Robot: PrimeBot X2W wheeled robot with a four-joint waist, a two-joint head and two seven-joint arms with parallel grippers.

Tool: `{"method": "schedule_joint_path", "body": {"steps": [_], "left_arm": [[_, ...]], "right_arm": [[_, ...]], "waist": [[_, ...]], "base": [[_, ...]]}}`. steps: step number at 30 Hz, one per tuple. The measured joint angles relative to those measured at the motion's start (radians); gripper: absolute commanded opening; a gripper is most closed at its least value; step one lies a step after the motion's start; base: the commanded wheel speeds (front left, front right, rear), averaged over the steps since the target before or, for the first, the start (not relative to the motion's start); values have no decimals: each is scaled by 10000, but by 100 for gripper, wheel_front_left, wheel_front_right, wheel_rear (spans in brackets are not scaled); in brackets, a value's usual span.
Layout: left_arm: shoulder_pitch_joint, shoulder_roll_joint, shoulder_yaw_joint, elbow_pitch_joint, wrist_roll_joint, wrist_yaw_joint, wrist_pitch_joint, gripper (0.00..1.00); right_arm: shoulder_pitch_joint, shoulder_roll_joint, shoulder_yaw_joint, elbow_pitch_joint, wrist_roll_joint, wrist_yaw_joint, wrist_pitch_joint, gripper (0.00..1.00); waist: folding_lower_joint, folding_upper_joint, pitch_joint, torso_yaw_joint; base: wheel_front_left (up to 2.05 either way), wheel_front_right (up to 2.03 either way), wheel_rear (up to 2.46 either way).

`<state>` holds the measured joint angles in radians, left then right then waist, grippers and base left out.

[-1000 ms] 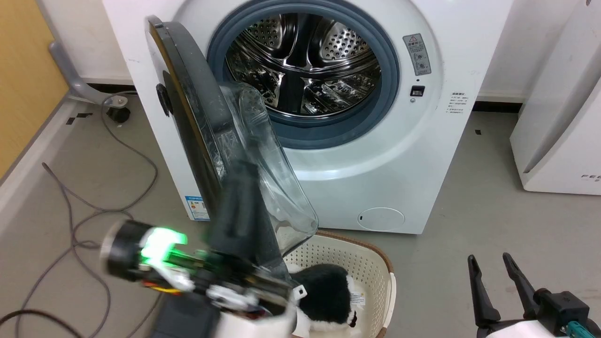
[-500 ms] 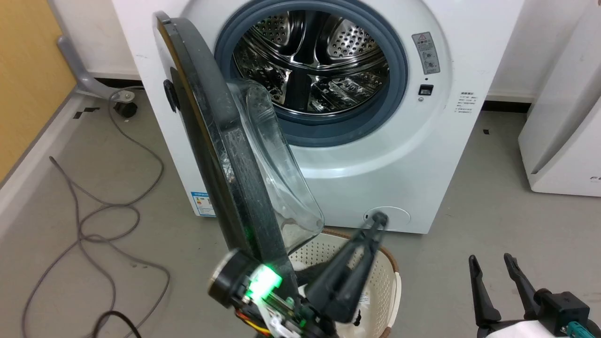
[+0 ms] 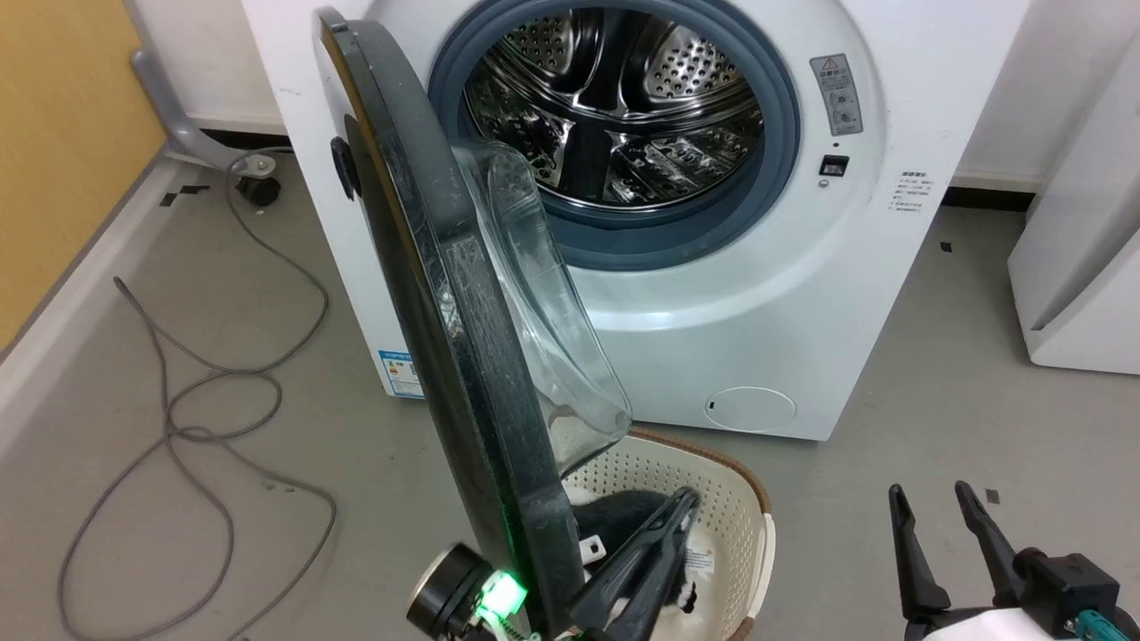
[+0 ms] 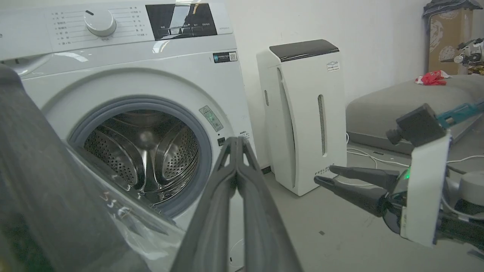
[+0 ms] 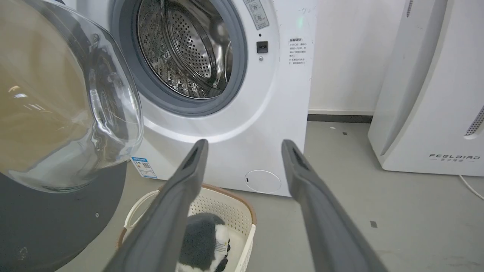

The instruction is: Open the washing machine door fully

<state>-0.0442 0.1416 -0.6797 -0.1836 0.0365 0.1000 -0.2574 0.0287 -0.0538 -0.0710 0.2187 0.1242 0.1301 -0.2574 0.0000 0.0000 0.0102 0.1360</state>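
Observation:
The washing machine stands ahead with its steel drum exposed. The washing machine door hangs about half open on its left hinge, seen edge-on, its glass bowl bulging toward the drum. My left gripper is shut with nothing in it and sits low, just right of the door's bottom edge, above the basket. Its closed fingers point at the machine's front, with the door close on the left. My right gripper stands open at the lower right, away from the door, fingers apart.
A cream laundry basket holding a black-and-white plush toy sits on the floor under the door's bowl. A white appliance stands to the right. Grey cables loop over the floor on the left, near a yellow wall.
My left gripper has come from in front of the door's outer edge, swung to its right and dropped lower over the basket. The camera has shifted. The right gripper has stayed put.

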Motion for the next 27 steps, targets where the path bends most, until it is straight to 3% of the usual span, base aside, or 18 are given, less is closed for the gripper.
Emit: {"method": "schedule_joint_path", "body": {"steps": [14,27], "left_arm": [[238,17,349,1858,-512,301,0,0],[415,240,481,1998,-575,299,-2,0]], "right_arm": [[-4,2,-58,96,0,0,0,100],[26,4,35,192,77,0,0,100]], "waist": [[0,0,34,229],[0,0,-72,988]], "base": [[0,0,0],[0,0,0]]}}
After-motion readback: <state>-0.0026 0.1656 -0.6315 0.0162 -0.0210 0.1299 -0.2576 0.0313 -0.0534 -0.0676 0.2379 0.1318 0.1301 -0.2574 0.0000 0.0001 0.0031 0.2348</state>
